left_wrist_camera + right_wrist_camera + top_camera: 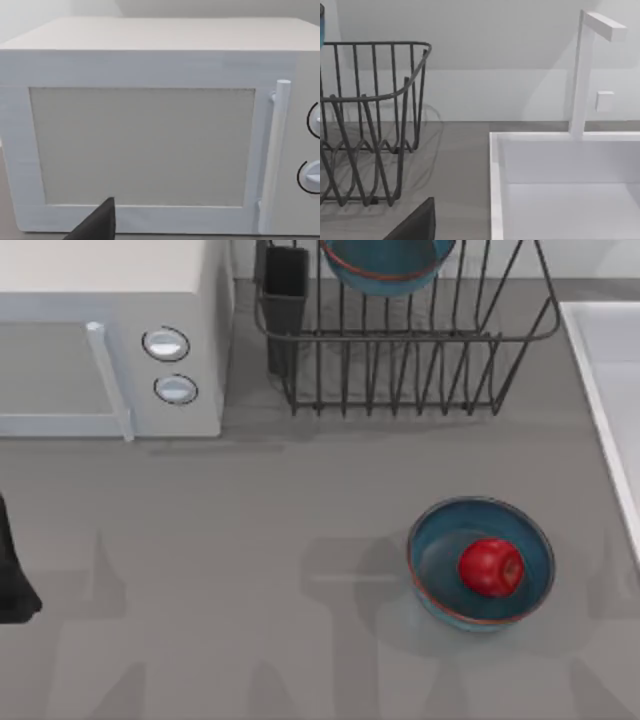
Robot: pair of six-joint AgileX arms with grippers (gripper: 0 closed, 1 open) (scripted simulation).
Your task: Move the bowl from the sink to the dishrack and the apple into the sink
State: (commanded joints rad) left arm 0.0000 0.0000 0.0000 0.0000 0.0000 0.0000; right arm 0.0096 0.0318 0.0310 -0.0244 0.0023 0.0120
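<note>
One teal-blue bowl (pixel 388 265) with an orange-red rim rests inside the dark wire dishrack (pixel 400 350) at the back. An identical bowl (pixel 480 562) stands on the grey counter in front of the rack, and the red apple (pixel 491 567) lies in it. The white sink (pixel 612 380) runs along the right edge; in the right wrist view the visible part of the sink (pixel 560 165) is bare. My left arm (pixel 12 575) is parked at the far left edge. A dark part of my left gripper (pixel 97 225) faces the microwave, and a dark part of my right gripper (pixel 417 222) sits between rack and sink.
A white microwave (pixel 100 340) with two round knobs fills the back left. A black utensil cup (pixel 285 285) hangs on the rack's left corner. A white faucet (pixel 585 70) rises behind the sink. Open grey counter lies in front and to the left of the bowl.
</note>
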